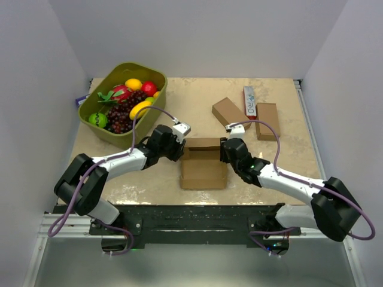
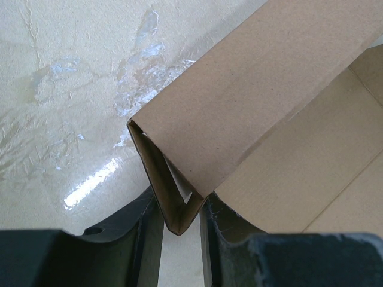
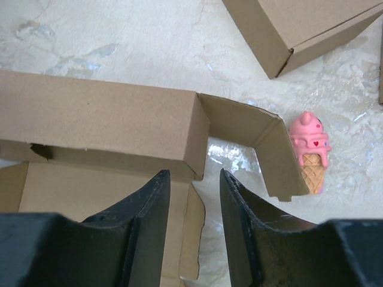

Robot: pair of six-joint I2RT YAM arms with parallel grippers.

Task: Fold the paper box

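Tabletop (image 1: 197, 98): beige, mottled, covered by a glossy wrinkled film with white glare patches (image 2: 90, 182). Enclosure: plain white back wall (image 1: 197, 36), left wall (image 1: 30, 89) and right wall (image 1: 353, 78). Black plate (image 1: 191, 226) along the near edge.

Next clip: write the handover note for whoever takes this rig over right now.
Left gripper: shut on a folded flap at the left far corner of the paper box.
Right gripper: open, jaws astride the box's right far corner, not yet clamped.
Box: mid-table between the arms, top open.
Done: far wall stands upright.
Left: side flap on the right sticks outward; probably tuck the flaps in, then close the box.
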